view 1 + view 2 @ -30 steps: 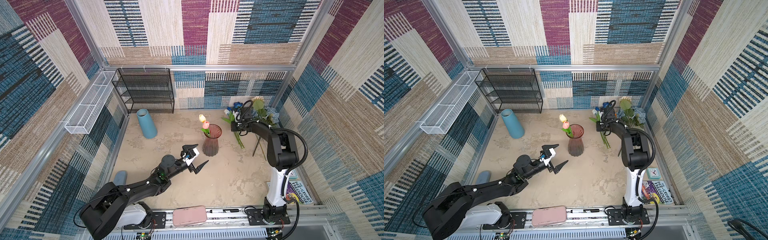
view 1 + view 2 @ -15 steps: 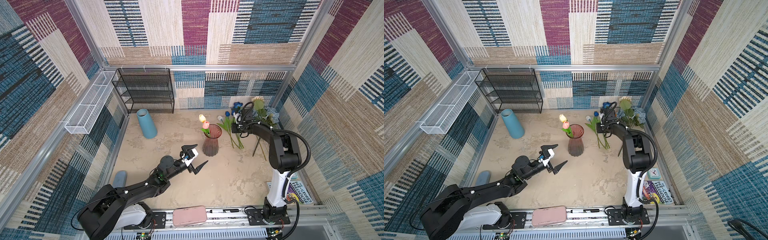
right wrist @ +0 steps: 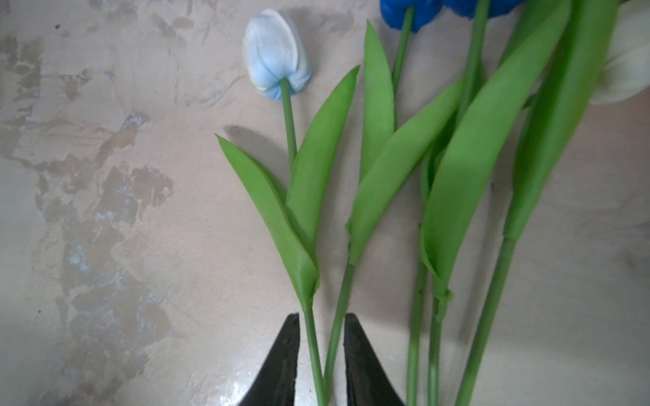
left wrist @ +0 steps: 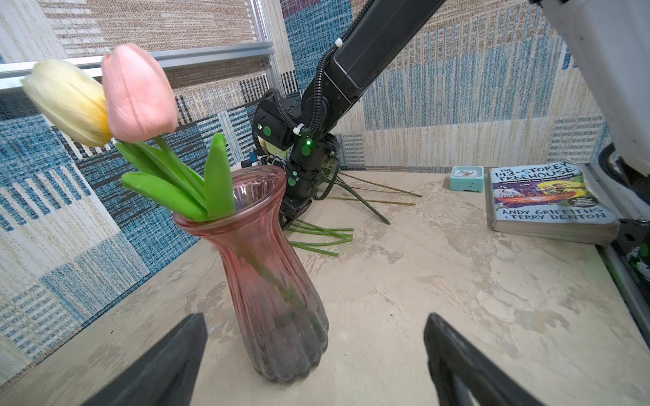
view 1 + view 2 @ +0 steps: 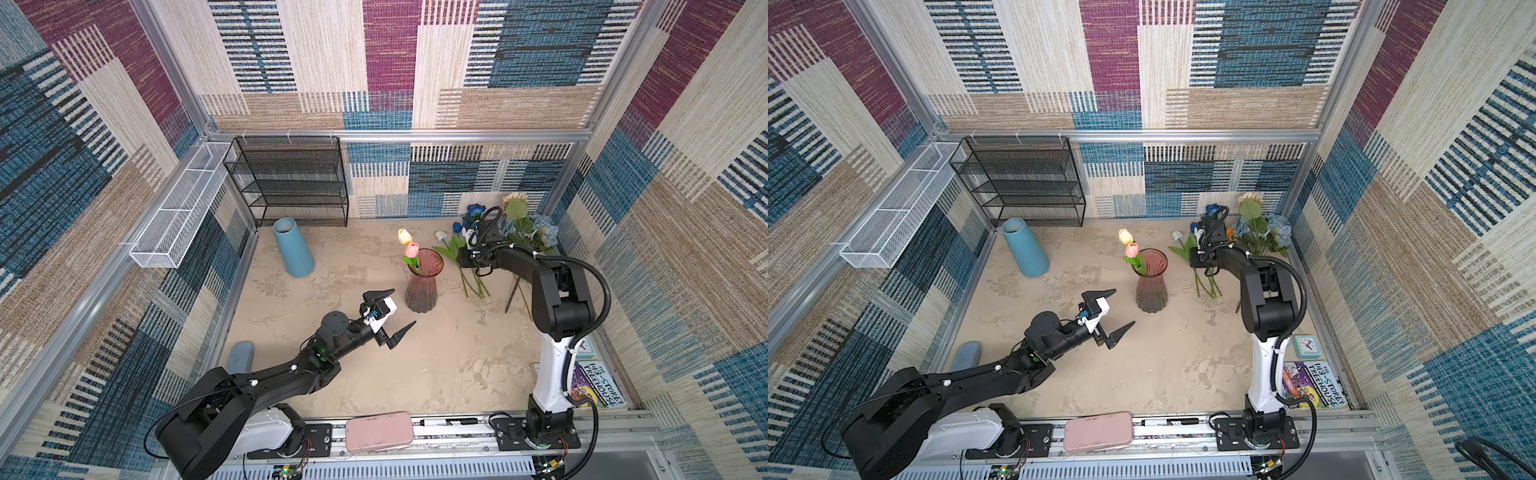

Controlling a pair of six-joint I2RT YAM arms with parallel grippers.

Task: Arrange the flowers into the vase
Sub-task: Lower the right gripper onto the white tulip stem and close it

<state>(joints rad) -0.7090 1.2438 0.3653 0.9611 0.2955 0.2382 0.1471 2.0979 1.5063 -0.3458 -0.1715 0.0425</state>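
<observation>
1. in a top view: pink glass vase (image 5: 422,286) stands upright mid-table, with a pink tulip (image 5: 411,250) and a cream tulip (image 5: 404,237) already in it. left gripper (image 5: 404,306) is raised in front of the vase, jaws spread wide, empty. right gripper (image 5: 464,264) is down on the loose tulips (image 5: 471,284) beside the vase, so the right arm is nearer them. its jaw gap is hidden here.
2. left wrist: vase (image 4: 271,281) sits dead ahead between the spread fingers (image 4: 165,362), untouched. loose stems (image 4: 323,235) lie flat behind it.
3. right wrist: right gripper (image 3: 322,316) jaws are narrowly apart, straddling two stems: the pale blue tulip (image 3: 276,52) and a neighbour stem (image 3: 339,298). no clear pinch. stems run straight away from the gripper, blooms at the far end. closing now likely takes both.
</observation>
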